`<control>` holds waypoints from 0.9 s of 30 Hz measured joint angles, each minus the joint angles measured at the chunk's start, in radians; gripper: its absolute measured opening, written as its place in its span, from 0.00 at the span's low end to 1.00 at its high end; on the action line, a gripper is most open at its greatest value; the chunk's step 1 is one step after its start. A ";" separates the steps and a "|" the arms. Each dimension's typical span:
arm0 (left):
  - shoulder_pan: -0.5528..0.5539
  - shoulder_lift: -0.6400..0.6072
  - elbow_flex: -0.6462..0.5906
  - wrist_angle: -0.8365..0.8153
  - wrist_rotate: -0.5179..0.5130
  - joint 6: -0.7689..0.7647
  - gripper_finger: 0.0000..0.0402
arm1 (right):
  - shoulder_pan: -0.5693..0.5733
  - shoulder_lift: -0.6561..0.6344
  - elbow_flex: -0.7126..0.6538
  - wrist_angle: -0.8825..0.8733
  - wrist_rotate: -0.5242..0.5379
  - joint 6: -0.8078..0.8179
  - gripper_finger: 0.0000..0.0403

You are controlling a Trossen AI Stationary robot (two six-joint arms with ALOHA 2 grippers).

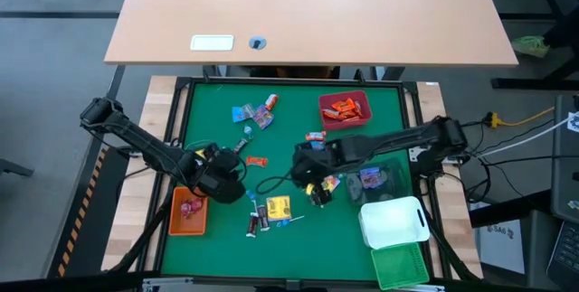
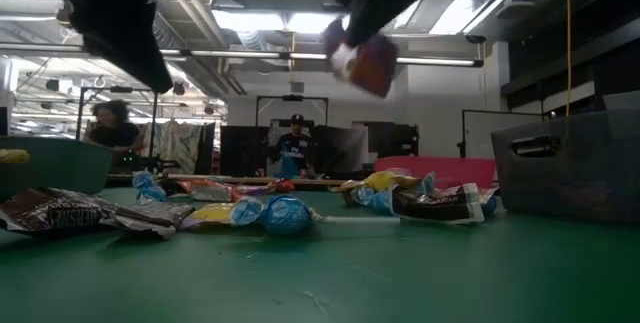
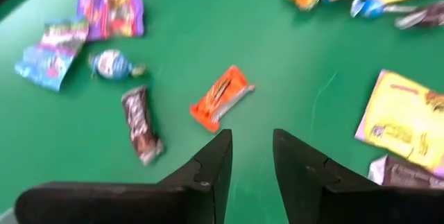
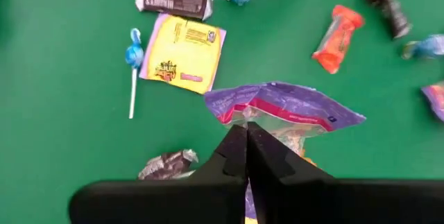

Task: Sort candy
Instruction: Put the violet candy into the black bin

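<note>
One purple packet (image 4: 281, 107) hangs crosswise, pinched in the right claw (image 4: 246, 135); left claw (image 3: 250, 156) spread

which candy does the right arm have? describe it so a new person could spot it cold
Start at the green mat and follow the right arm to the mat's middle. The right gripper is shut on a purple packet with a red-pink band along its clear lower part, held off the mat. The nearby yellow packet, blue lollipops and dark bars all lie flat; only this packet is purple and pinched in jaws.
</note>
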 joint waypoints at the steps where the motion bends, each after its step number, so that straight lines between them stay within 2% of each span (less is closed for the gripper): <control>1: 0.000 0.000 0.000 0.018 -0.008 0.016 0.24 | 0.000 -0.020 0.000 -0.022 0.000 0.004 0.00; 12: 0.000 0.000 0.000 0.207 -0.094 0.210 0.24 | 0.015 -0.146 -0.017 -0.351 0.007 0.155 0.01; 16: 0.000 0.000 0.000 0.236 -0.132 0.255 0.24 | 0.053 -0.211 -0.143 -0.358 0.026 0.230 0.01; 22: 0.000 0.000 0.000 0.249 -0.136 0.258 0.24 | 0.113 -0.313 -0.341 -0.357 0.027 0.447 0.01; 27: 0.000 0.000 0.000 0.249 -0.137 0.259 0.24 | 0.128 -0.348 -0.433 -0.384 0.027 0.570 0.01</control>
